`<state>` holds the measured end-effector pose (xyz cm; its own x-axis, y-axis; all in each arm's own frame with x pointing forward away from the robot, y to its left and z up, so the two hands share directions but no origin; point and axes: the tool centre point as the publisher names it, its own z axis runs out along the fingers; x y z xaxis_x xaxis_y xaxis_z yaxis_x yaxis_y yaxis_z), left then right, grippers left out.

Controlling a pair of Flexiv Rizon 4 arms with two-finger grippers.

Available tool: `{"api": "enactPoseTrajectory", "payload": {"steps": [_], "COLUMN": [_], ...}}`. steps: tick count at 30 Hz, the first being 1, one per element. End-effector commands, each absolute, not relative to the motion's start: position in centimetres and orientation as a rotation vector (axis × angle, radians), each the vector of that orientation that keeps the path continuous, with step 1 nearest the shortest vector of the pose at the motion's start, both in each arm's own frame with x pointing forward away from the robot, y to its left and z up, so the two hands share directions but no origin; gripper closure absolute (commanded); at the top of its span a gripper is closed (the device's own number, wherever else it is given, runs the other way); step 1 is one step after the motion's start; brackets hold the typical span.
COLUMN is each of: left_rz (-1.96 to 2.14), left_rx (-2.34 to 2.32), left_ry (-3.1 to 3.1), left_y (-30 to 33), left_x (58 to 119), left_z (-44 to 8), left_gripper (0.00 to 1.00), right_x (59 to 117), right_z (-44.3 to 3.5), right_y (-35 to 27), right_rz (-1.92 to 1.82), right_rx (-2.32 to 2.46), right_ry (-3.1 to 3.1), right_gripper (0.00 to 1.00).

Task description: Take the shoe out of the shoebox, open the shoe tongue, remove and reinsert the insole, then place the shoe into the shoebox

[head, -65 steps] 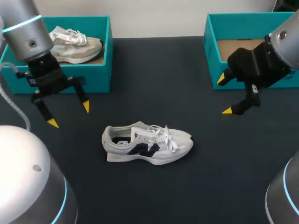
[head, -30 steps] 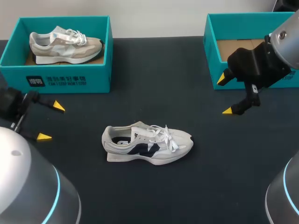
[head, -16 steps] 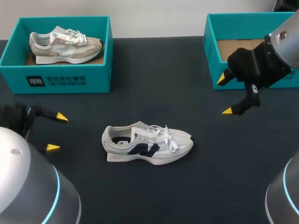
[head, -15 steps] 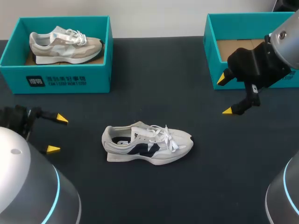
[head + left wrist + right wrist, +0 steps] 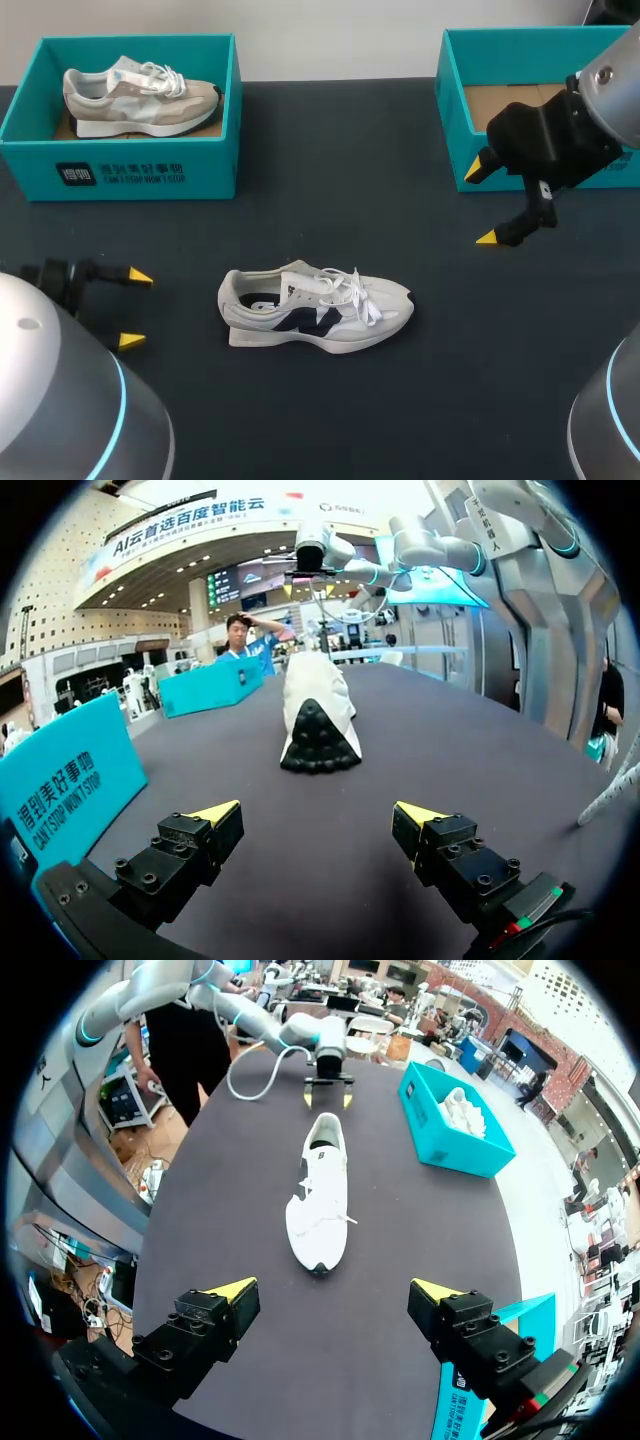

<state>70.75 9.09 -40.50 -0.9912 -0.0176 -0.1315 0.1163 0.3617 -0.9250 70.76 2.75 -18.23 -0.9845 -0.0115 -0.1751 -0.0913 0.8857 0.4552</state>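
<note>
Pointing level at the shoe [image 5: 315,309], left tool [image 5: 135,309] gapes wide.

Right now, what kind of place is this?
Likely a robot workbench set up for shoe handling: a dark table with a teal left shoebox and right shoebox, a white shoe lying between them, and an open left claw and right claw either side.

I count two shoes: the white shoe [image 5: 315,308] in the middle of the table [image 5: 350,180], the beige shoe [image 5: 140,95] boxed. Two boxes: left box [image 5: 130,172] and right box [image 5: 448,92], at the far corners.
</note>
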Motion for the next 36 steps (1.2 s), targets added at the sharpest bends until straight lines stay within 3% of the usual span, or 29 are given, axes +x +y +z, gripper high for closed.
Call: {"api": "enactPoseTrajectory", "payload": {"steps": [1, 13, 36], "left_rz": [-1.699, -1.732, -1.641], "left_rx": [0.081, 0.094, -0.038], "left_ry": [2.487, 2.486, 2.574], "left_y": [9.0, 8.8, 1.4], "left_x": [70.4, 70.3, 70.1], "left_z": [-40.4, -40.3, -38.6], "left_gripper": [0.00, 0.00, 0.00], "right_x": [70.9, 70.9, 70.9], "right_z": [-18.4, -18.4, -18.4], "right_y": [2.9, 2.9, 2.9], "right_rz": [0.706, 0.706, 0.706], "right_rx": [-0.079, -0.079, -0.079], "right_ry": [2.888, 2.888, 2.888], "right_gripper": [0.00, 0.00, 0.00]}}
